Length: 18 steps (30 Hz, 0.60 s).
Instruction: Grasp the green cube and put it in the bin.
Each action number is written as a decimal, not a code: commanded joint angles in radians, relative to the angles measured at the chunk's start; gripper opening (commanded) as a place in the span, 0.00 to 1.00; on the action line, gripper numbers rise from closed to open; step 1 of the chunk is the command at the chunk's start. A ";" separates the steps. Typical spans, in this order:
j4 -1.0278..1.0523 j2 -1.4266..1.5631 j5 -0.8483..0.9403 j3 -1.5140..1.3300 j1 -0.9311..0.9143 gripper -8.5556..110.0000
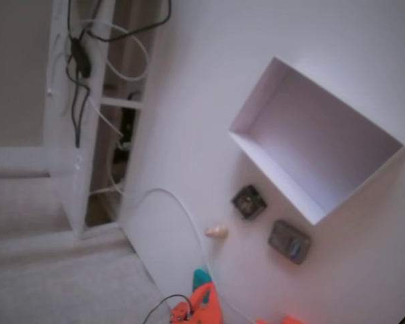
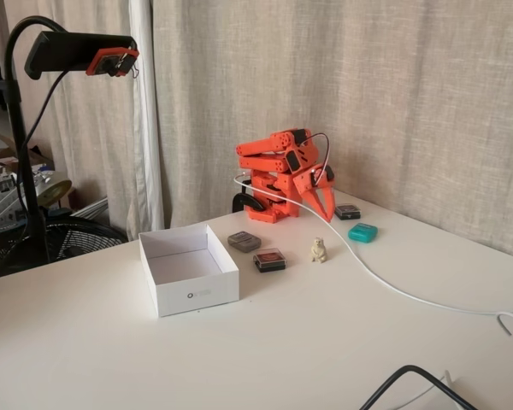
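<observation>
The green cube [image 2: 362,231] lies on the white table, just right of the arm, in a fixed view from the side. In a fixed view from above, only its top [image 1: 201,275] shows, at the bottom edge beside the orange arm [image 1: 204,304]. The arm [image 2: 280,166] is folded back on its base. My gripper [image 2: 330,218] points down at the table a little left of the cube, its fingers together and holding nothing. The bin [image 2: 191,293] is a shallow white box at the front left, and it also shows at the upper right [image 1: 278,177] from above.
Dark square items lie between bin and arm [image 2: 244,242] [image 2: 269,260], and a third [image 2: 347,212] sits behind the cube. A small beige figure [image 2: 319,250] stands nearby. A white cable [image 2: 393,286] runs across the table, and a camera stand [image 2: 21,162] rises at the left.
</observation>
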State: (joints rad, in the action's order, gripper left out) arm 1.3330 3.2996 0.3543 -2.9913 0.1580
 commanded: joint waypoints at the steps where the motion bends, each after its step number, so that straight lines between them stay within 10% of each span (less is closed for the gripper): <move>1: 0.003 0.009 0.005 0.044 -0.003 0.00; 18: 0.003 0.009 0.008 0.044 0.003 0.00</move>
State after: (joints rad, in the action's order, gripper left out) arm 1.3330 3.2996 0.3543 -2.9913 0.1641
